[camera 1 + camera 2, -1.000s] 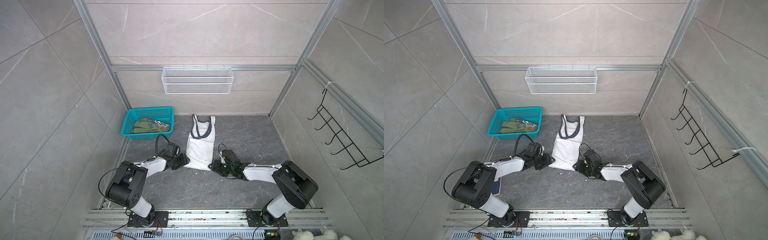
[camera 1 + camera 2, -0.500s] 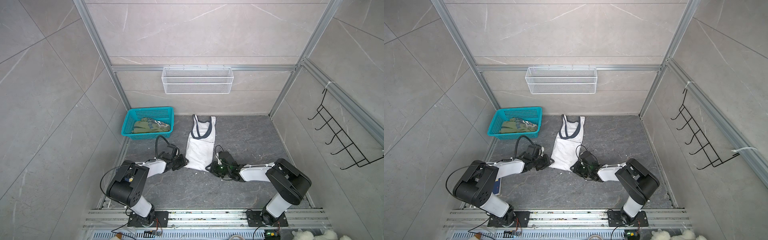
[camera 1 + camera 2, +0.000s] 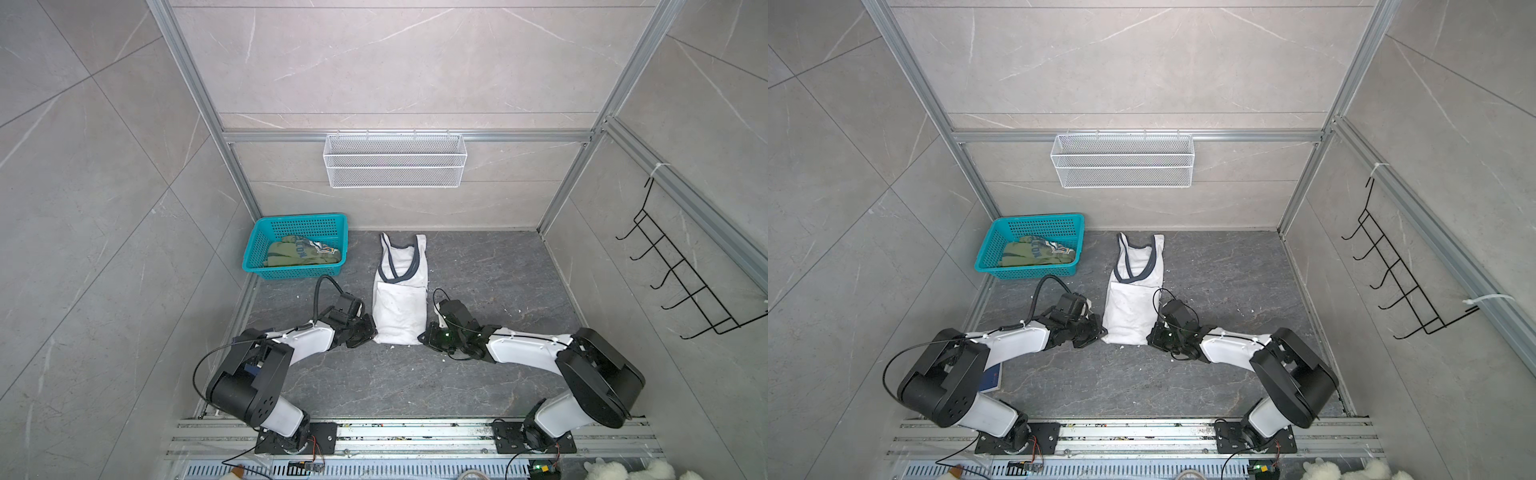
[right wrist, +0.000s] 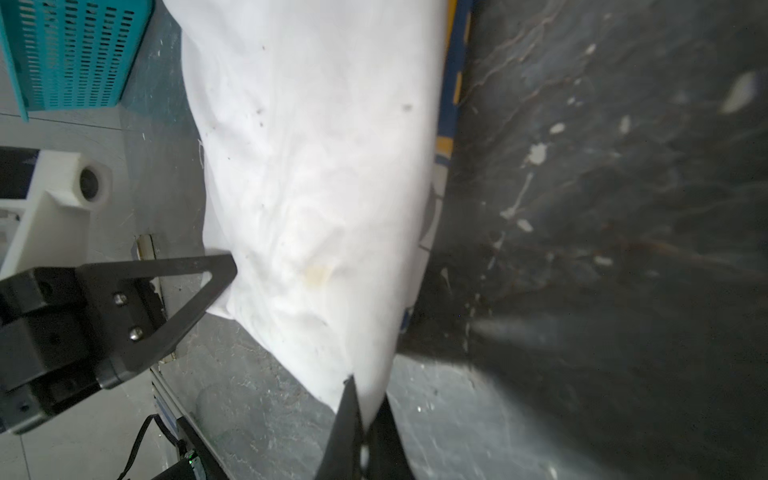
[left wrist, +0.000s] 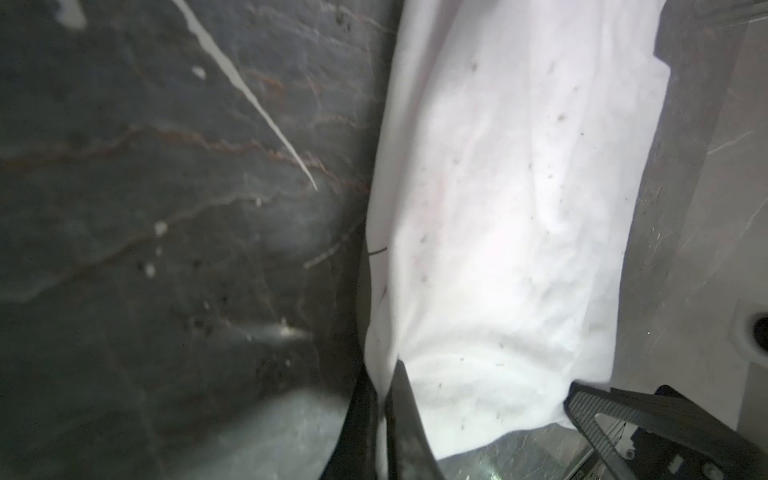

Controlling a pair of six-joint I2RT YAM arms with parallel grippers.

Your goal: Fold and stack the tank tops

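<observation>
The white tank top (image 3: pixel 401 307) (image 3: pixel 1133 309) lies flat on the dark floor, straps toward the back wall and its lower part doubled over. My left gripper (image 3: pixel 371 334) (image 5: pixel 384 386) is shut on its near left corner. My right gripper (image 3: pixel 424 336) (image 4: pixel 363 399) is shut on its near right corner. White cloth (image 5: pixel 498 208) (image 4: pixel 324 166) is pinched between both pairs of fingers. The olive green tank top (image 3: pixel 299 255) (image 3: pixel 1034 253) lies crumpled in the teal basket (image 3: pixel 299 218) (image 3: pixel 1038 218) at the back left.
A white wire basket (image 3: pixel 395 160) hangs on the back wall. A black hook rack (image 3: pixel 681 282) is on the right wall. A dark blue book (image 3: pixel 990 380) lies on the floor beneath the left arm. Metal rails run along the front edge.
Both grippers, already at the near corners of the white tank top, shut on the cloth. The tank top itself has shifted slightly toward the front.
</observation>
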